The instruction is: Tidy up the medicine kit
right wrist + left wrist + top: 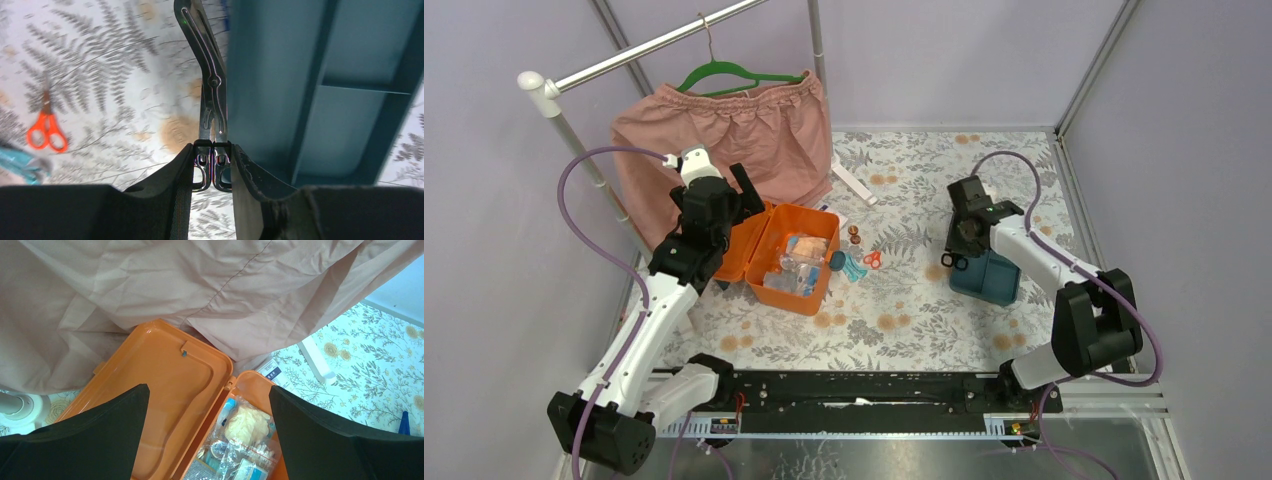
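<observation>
On the surface [904,310], the orange box [796,299] lies open at the left, the teal tray [989,282] well apart at the right. The left pincer [208,390] hangs wide open over the lid [160,375]. The right pincer [212,172] pinches metal scissors [212,95] by the handles; better to clear the tray wall, then release low.

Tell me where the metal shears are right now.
The metal shears are at the right of the table, handles pinched in the right gripper, blades running just beside the teal insert tray.
</observation>
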`<state>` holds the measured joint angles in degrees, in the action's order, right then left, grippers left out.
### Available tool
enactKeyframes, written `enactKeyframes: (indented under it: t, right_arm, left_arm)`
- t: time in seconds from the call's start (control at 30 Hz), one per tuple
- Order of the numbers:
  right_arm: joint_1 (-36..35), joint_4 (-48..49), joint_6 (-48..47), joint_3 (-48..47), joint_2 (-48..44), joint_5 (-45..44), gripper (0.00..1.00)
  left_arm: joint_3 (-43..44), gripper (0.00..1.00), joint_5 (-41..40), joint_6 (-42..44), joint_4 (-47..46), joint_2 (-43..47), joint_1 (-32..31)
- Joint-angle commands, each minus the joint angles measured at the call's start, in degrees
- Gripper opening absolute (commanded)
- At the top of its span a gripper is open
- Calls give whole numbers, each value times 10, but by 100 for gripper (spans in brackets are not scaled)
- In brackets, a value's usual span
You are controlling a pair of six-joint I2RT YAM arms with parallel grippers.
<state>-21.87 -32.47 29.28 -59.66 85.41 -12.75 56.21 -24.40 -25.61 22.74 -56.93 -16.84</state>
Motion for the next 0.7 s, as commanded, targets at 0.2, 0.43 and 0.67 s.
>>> enactKeyframes:
  t: [0.2,0.43,0.67]
  right_arm:
    - [93,18,-54,44,1,12,22]
    - [105,38,-58,58,27,34,22]
    - [107,39,-56,68,40,33,24]
  left_arm:
    - [-7,99,-2,0,-21,5,-4]
    - [-7,99,-4,-1,-21,4,-4]
    - [-7,99,-3,0,-21,4,-4]
